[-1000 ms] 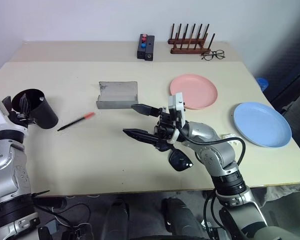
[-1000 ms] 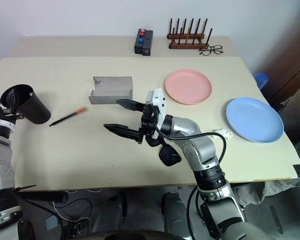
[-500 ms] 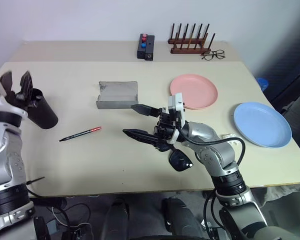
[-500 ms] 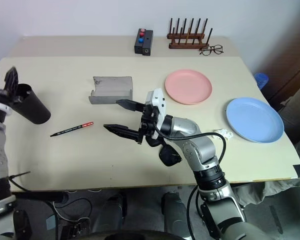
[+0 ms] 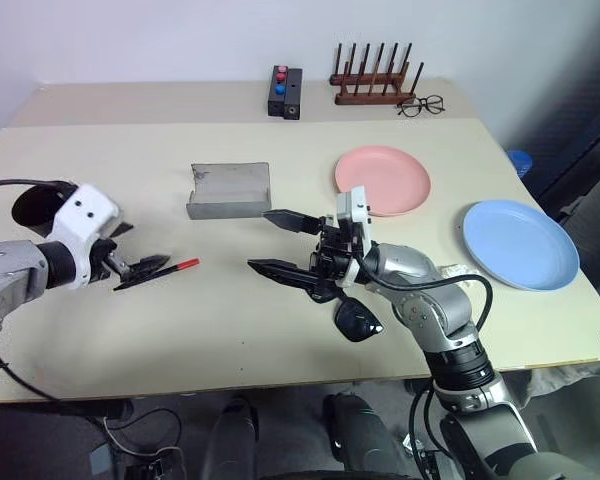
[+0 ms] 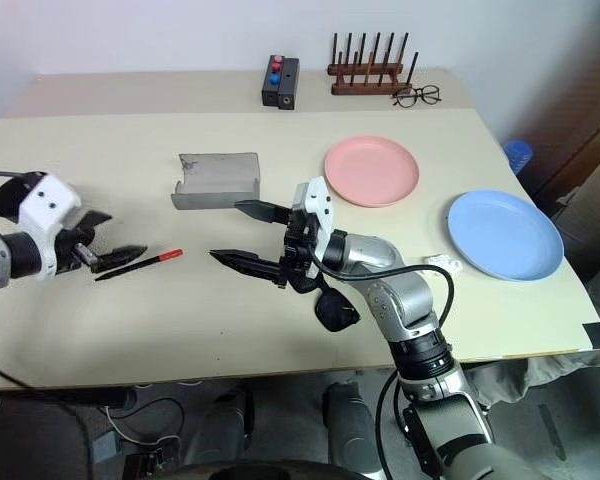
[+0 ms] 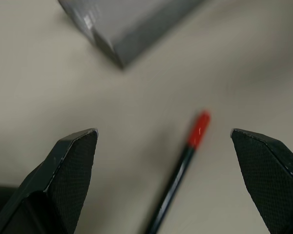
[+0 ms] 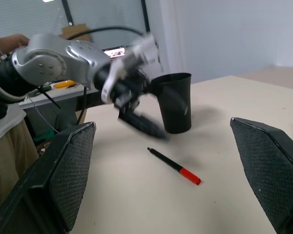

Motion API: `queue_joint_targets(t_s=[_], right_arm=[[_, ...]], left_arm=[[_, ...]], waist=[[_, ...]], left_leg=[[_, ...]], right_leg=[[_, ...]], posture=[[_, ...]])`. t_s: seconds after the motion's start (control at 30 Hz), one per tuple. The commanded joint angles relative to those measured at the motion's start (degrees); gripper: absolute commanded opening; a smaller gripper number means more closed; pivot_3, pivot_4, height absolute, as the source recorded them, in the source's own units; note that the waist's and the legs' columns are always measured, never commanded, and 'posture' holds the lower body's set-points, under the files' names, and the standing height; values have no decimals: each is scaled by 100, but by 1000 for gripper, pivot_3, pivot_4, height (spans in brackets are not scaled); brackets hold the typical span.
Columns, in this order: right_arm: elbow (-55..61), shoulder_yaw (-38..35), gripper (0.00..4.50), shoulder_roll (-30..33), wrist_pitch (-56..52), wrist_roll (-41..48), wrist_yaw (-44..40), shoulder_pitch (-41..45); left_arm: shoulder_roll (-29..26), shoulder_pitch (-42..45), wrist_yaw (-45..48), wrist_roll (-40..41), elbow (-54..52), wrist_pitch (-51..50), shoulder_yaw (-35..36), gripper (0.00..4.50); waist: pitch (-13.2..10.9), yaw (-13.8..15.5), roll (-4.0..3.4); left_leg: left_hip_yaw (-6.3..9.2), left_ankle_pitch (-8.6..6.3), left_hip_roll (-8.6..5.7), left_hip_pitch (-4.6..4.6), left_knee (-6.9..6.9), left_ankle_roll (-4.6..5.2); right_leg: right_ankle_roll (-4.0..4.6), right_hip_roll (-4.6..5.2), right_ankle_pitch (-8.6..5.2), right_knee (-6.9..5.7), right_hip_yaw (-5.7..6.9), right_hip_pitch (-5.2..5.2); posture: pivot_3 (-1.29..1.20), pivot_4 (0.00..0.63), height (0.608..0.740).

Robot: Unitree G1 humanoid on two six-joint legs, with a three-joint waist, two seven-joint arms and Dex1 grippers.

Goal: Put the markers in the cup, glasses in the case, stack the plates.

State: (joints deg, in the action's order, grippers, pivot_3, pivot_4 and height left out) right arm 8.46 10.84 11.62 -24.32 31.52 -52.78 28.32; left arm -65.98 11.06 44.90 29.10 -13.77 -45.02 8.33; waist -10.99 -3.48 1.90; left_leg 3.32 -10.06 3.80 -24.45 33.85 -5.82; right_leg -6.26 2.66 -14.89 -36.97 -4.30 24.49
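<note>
The left gripper (image 5: 140,268) hangs low over the table (image 5: 230,320) with its jaws spread wide and empty, straddling the red-capped marker (image 5: 160,272), which lies flat between them (a fair setup for a pinch, I judge). The cup (image 5: 35,205) stands just behind that arm at the table's left edge, near enough for a short carry. I cannot find a second marker. The right gripper (image 5: 285,243) hovers mid-table, also fully open and holding nothing, its fingers pointing toward the left. The sunglasses (image 5: 360,320) lie on the table just under its wrist, and the grey case (image 5: 230,190) sits open beyond its fingertips, so that arm seems parked for the glasses step. The pink plate (image 5: 383,182) and blue plate (image 5: 521,244) lie apart on the right, not yet stacked.

The table is a plain beige top against a pale wall. Along its far edge stand a wooden peg rack (image 5: 375,78), clear spectacles (image 5: 425,104) and a small black box (image 5: 283,92).
</note>
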Motion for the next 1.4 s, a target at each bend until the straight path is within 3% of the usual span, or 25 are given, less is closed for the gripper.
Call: queue_joint_targets(t_s=[0.03, 0.3, 0.4, 0.57, 0.67, 0.77, 0.93, 1.1, 1.4], right_arm=[[71, -11, 4500, -35, 129, -9, -33, 80], [104, -34, 4500, -16, 138, -52, 9, 24], [145, -48, 4500, 5, 124, -52, 26, -1], [166, -61, 4500, 39, 107, -42, 36, -3], [176, -59, 4500, 68, 90, -30, 32, -1], [177, -52, 4500, 92, 85, -28, 20, 5], [176, 47, 4500, 160, 137, -113, -80, -2], [151, 74, 4500, 160, 134, -113, -129, 10], [15, 143, 4500, 71, 156, -111, -235, 102]], left_arm=[[-119, 392, 394, -405, 394, -36, -632, 4472], [-9, 1144, 1208, -963, 1403, -175, -1655, 4472], [-19, 1244, 1497, -1143, 1521, -119, -1915, 3809], [45, 1206, 1652, -1465, 1659, 92, -1996, 1369], [271, 1198, 1508, -1397, 1597, 313, -1638, 27], [624, 1284, 1232, -1252, 1556, 585, -1087, 27], [1828, 1885, -669, -1033, 1692, 1603, 812, 27], [2413, 2268, -2553, -1285, 1603, 2373, 2099, 27], [2907, 1543, -3853, -1878, 1362, 3472, 2555, 27]], waist=[[-1, 1, -2], [-1, -24, -2], [-1, -28, -2], [-1, -36, -3], [-1, -32, -10], [-6, 49, -18], [-2, 142, -3], [-3, 80, -7], [0, 131, -3]], left_leg=[[-1, 0, 0, -2, -2, 0], [-1, 0, 0, -6, -5, 1], [-1, 1, 0, -5, -4, 2], [-1, 0, 0, -4, -4, 2], [-2, 0, 0, -3, -4, 3], [-1, 1, 0, -3, 0, 3], [6, 2, 0, -12, 22, 3], [6, 1, 0, -4, 15, 4], [7, 2, -1, 0, 17, 2]], right_leg=[[0, 0, 0, 1, 0, 3], [0, -2, -1, -3, 1, 7], [-1, -2, -1, -5, 0, 7], [-1, -2, -1, -6, 0, 6], [-2, -2, -1, -9, -1, 5], [-2, -2, -1, -11, 0, 3], [-3, -4, 1, -12, 4, -3], [-28, -5, 13, -17, 2, -4], [-29, -6, 12, -23, 4, -9]], posture=[[0, 150, 740], [0, 150, 740], [0, 150, 740], [0, 150, 740], [0, 150, 740], [0, 150, 740], [0, 150, 740], [0, 150, 740], [0, 150, 740]])
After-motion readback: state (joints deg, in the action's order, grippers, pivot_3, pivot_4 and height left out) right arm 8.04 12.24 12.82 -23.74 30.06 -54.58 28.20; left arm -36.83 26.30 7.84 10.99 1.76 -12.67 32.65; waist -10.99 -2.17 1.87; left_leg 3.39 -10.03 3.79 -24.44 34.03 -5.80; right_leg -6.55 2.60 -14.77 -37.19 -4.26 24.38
